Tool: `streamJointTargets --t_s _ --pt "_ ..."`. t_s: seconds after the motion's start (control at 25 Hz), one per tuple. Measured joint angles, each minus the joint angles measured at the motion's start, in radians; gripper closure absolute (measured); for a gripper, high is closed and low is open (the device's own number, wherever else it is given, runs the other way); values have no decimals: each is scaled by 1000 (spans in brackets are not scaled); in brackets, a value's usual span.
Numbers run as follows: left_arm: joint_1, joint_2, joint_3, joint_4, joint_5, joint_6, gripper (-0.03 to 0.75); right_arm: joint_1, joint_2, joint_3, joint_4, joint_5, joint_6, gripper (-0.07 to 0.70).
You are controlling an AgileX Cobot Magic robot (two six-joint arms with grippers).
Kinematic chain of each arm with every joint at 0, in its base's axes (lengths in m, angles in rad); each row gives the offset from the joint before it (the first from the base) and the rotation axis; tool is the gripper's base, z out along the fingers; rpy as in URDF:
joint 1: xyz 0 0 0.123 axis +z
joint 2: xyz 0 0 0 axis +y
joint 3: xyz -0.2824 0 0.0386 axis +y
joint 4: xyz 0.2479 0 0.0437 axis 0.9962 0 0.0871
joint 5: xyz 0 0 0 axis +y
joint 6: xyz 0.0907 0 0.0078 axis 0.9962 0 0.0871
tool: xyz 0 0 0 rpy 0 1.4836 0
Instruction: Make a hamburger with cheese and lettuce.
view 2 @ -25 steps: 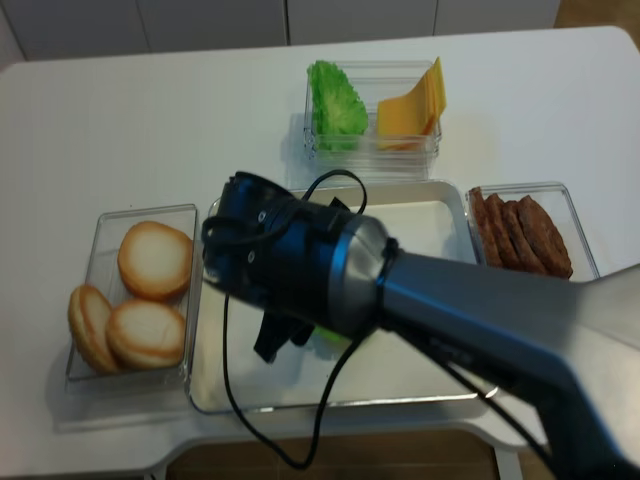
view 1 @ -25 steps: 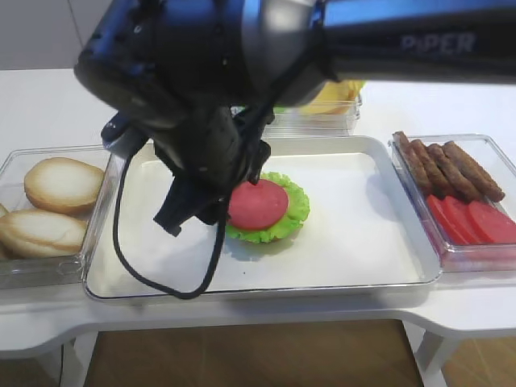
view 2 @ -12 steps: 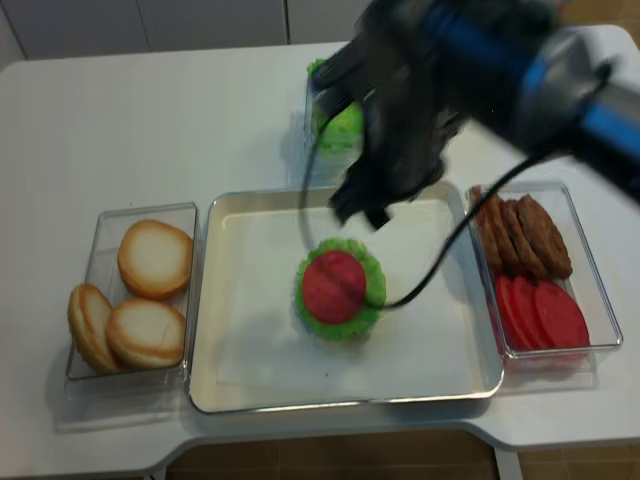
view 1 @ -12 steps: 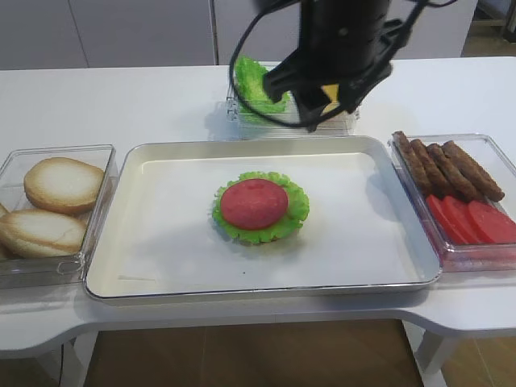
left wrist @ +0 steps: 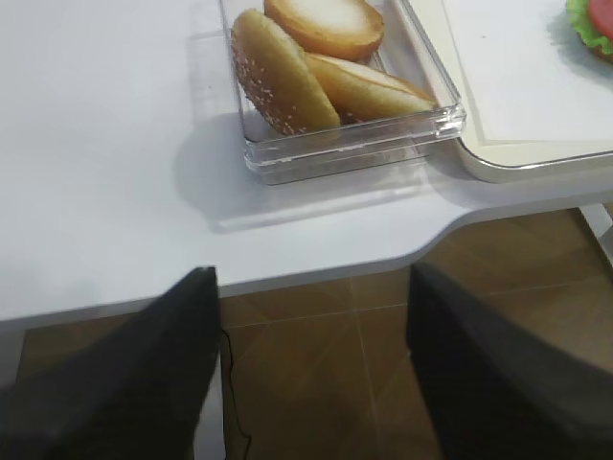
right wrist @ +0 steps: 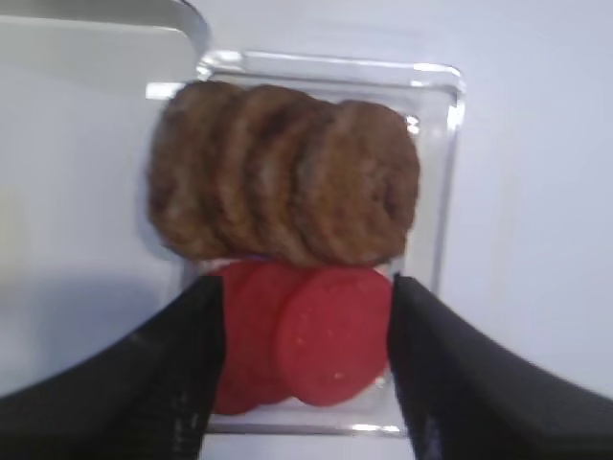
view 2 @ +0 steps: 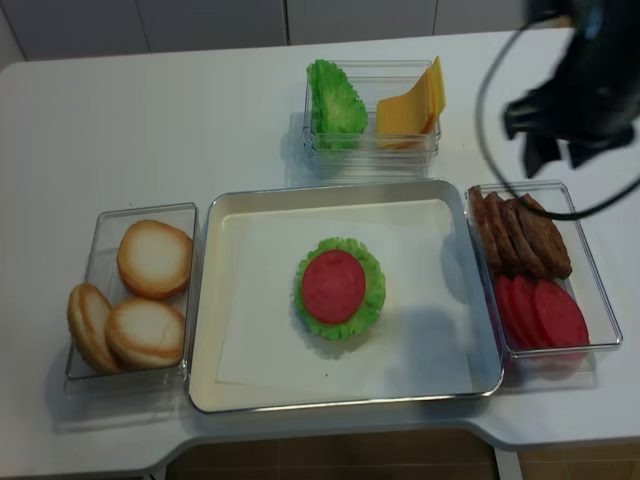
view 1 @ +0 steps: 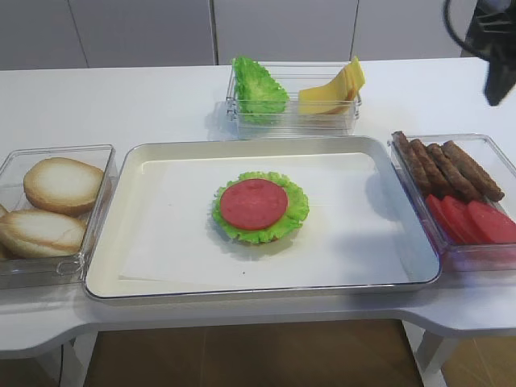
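Note:
The hamburger (view 1: pixel 260 208) (view 2: pixel 338 288) lies mid-tray: a bun base, a frilly lettuce leaf and a red disc on top. More lettuce (view 1: pixel 256 87) (view 2: pixel 336 105) and the cheese slices (view 1: pixel 332 87) (view 2: pixel 412 100) share a clear box behind the tray. My right gripper (right wrist: pixel 302 287) (view 2: pixel 555 155) hangs open and empty, high over the right-hand box. My left gripper (left wrist: pixel 311 278) is open and empty, off the table's front-left edge, over the floor. It does not show in the overhead views.
The metal tray (view 1: pixel 266 145) holds a paper sheet. A clear box of bun halves (view 1: pixel 56 201) (left wrist: pixel 326 57) stands to its left. The right-hand box holds brown patties (right wrist: pixel 287 187) (view 1: pixel 451 169) and red slices (right wrist: pixel 316 335) (view 1: pixel 472 219).
My right arm swung from over the tray's left side, past the back box, to the far right above the patty box. The hamburger is now uncovered.

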Motion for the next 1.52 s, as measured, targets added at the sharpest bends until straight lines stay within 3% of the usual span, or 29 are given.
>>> streamJointTargets --t_s 0.16,0.28,0.64,1.52 --pt "0 0 0 0 0 0 257 -121 -107 109 15 0 -37 223" --pt "0 0 0 0 0 0 257 -160 -207 193 17 3 -39 223" --pt "0 0 0 0 0 0 257 -162 -556 394 -18 13 -27 225" --pt "0 0 0 0 0 0 257 -162 -1317 743 -46 40 -10 240"
